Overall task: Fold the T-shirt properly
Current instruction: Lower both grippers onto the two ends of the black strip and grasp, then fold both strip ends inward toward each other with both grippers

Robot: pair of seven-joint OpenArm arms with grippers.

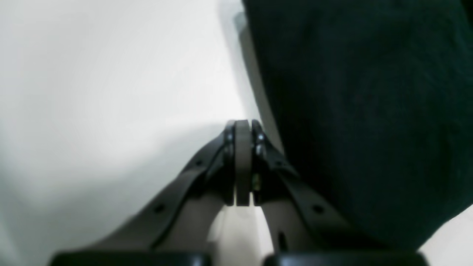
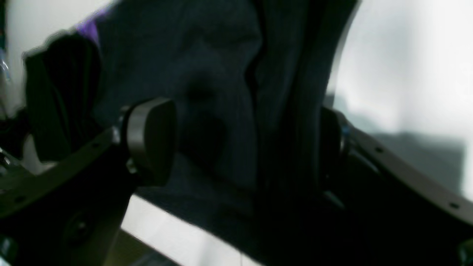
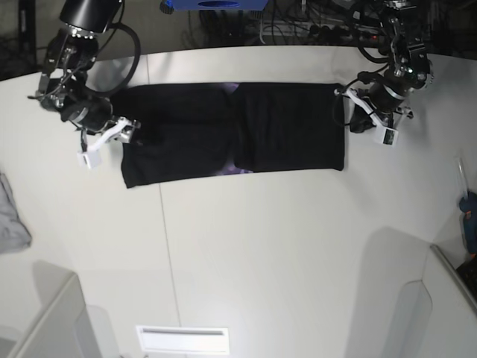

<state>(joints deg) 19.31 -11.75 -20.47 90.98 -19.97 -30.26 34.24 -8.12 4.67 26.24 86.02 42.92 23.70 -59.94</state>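
The black T-shirt (image 3: pixel 231 130) lies on the white table (image 3: pixel 261 246) as a long folded band at the back, and a bit of purple (image 2: pixel 88 27) shows at its edge. My right gripper (image 3: pixel 133 133) is at the shirt's left end. In the right wrist view it (image 2: pixel 240 147) is open, with a bunched fold of the black cloth (image 2: pixel 221 92) between the wide-apart jaws. My left gripper (image 3: pixel 350 112) is at the shirt's right end. In the left wrist view it (image 1: pixel 242 127) is shut, pads together, above the bare table just beside the shirt's edge (image 1: pixel 369 111).
A small grey cloth (image 3: pixel 11 216) lies at the table's left edge. A blue object (image 3: pixel 469 216) sits at the right edge. Cables and a blue box (image 3: pixel 212 4) run behind the table's back edge. A vent slot (image 3: pixel 182 339) is near the front.
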